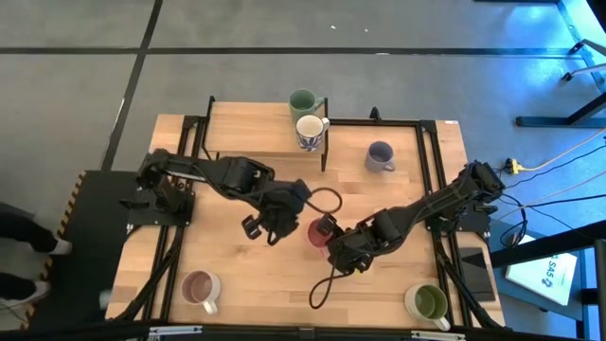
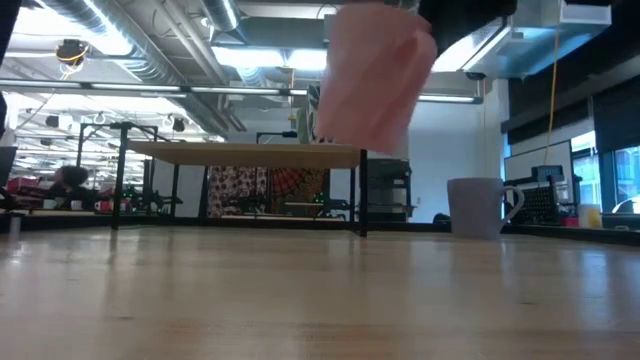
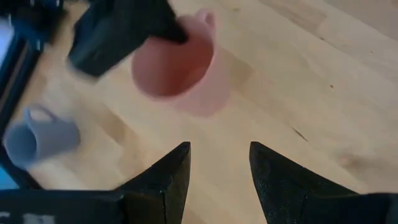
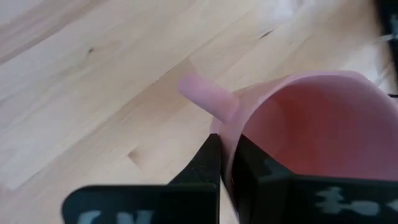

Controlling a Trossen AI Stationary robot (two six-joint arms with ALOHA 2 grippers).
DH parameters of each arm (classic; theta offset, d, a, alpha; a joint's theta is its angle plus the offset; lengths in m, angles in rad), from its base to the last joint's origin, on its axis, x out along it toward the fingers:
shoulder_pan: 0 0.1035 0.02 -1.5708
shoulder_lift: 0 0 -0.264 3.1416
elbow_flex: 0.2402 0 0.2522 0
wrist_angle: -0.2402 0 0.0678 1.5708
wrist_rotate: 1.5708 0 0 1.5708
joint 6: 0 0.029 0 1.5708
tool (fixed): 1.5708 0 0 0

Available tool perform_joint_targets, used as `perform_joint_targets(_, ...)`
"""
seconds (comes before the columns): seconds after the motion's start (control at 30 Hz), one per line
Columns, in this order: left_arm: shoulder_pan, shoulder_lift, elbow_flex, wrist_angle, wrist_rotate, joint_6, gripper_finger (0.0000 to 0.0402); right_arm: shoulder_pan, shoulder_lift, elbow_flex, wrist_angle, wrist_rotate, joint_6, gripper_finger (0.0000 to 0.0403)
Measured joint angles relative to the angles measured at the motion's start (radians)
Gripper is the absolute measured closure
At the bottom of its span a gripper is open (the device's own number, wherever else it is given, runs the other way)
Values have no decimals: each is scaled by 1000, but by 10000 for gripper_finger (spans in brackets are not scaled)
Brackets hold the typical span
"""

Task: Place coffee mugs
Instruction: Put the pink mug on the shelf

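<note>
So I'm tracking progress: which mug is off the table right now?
The pink mug, mid-table: the right pincer is shut on its rim, lifting it. The other five stand untouched.

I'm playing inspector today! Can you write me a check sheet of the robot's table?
Surface: wooden table with a raised wooden shelf at the back.
Job's things: green mug and patterned mug on the shelf; lavender mug, beige-pink mug and olive-inside mug on the table; pink mug lifted off it.
Clutter: nothing seen.
Grippers: right gripper pinches the pink mug's rim; left gripper open, empty, beside it.
Cables: black cables looped from the two arms' wrists.
Surroundings: grey floor, workshop room behind.
</note>
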Motion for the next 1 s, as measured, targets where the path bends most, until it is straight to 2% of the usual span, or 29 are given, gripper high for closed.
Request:
perform_joint_targets(0.17,-7,34,0,32,31,8,242,0,0,15,2,1,-5,401)
perform_joint_targets(0.43,-10,43,0,41,43,-92,232,-8,0,16,-11,51,79,401)
perform_joint_targets(0.63,-38,43,0,40,-84,-8,231,-36,-9,17,51,40,22,402)
perform_joint_targets(1.0,-42,46,0,65,-104,65,230,-54,-30,17,92,6,-8,402)
